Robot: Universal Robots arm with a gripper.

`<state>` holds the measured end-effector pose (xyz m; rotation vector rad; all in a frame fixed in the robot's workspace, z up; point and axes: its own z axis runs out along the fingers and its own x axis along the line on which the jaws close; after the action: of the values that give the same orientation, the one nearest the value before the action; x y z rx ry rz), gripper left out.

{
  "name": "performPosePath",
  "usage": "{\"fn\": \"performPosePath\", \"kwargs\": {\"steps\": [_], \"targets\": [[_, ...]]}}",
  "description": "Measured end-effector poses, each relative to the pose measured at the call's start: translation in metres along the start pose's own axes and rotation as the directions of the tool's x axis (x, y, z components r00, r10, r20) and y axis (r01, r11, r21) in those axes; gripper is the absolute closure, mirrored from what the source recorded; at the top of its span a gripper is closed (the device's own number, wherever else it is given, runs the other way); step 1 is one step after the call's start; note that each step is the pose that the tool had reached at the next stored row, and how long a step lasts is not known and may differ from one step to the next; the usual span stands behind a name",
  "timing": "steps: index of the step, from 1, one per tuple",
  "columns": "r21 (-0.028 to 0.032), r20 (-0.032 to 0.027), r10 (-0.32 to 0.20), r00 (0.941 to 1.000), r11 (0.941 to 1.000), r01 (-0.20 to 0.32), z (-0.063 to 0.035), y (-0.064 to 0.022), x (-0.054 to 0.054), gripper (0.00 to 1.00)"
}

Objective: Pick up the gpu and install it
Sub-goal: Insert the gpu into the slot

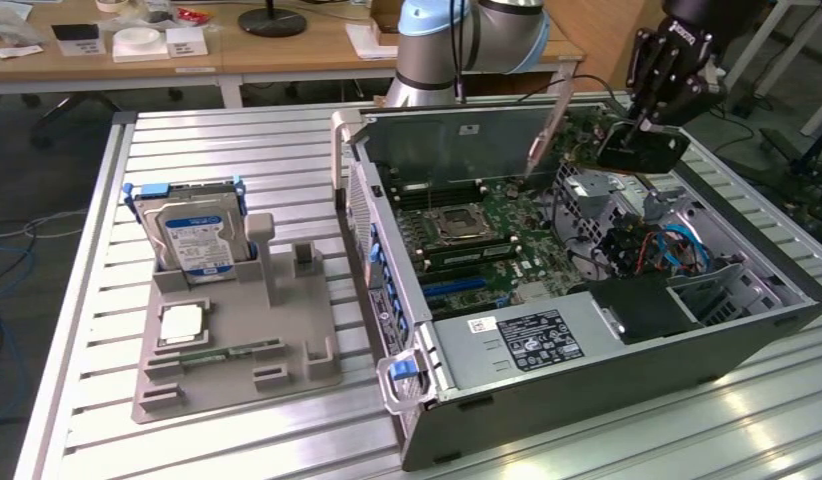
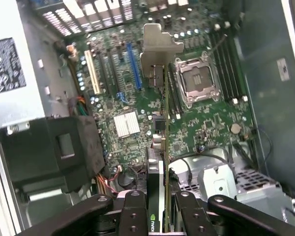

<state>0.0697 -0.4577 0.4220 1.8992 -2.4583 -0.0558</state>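
Observation:
My gripper (image 1: pixel 649 122) hangs over the far right corner of the open computer case (image 1: pixel 758 330) in the exterior view, shut on the gpu (image 1: pixel 642 152), which shows there as a dark block below the fingers. In the wrist view the gpu (image 2: pixel 159 147) is seen edge-on, clamped between the black fingers (image 2: pixel 132 216) of the gripper (image 2: pixel 160 209), its silver bracket (image 2: pixel 160 44) pointing away from the camera. The card is held in the air above the green motherboard (image 2: pixel 211 123), roughly in line with the blue slot (image 2: pixel 134 64) and the CPU socket (image 2: pixel 196 81).
A power supply (image 1: pixel 531 340) and a black drive cage (image 1: pixel 638 305) fill the case's near end, with cables (image 1: pixel 665 245) at the exterior view's right. On the slatted table, a grey fixture (image 1: pixel 238 340) holds a hard drive (image 1: pixel 191 240) and a memory stick (image 1: pixel 231 352). The arm's base (image 1: pixel 471 40) stands behind the case.

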Motion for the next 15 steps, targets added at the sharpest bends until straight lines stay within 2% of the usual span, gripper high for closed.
{"fn": "performPosePath", "kwargs": {"steps": [4,8,12,15], "targets": [[0.0002,-0.0037,-0.073,0.9973,0.9973,0.073,0.0001,0.0,0.0,0.73],[0.0003,-0.0071,-0.142,0.9898,0.9899,0.142,0.0003,-0.0001,0.0,0.73],[0.0,-0.0106,-0.211,0.9774,0.9775,0.211,0.0004,0.0,0.0,0.73],[-0.0003,-0.0132,-0.262,0.9651,0.9652,0.262,0.0005,-0.0001,0.0,0.73]]}}
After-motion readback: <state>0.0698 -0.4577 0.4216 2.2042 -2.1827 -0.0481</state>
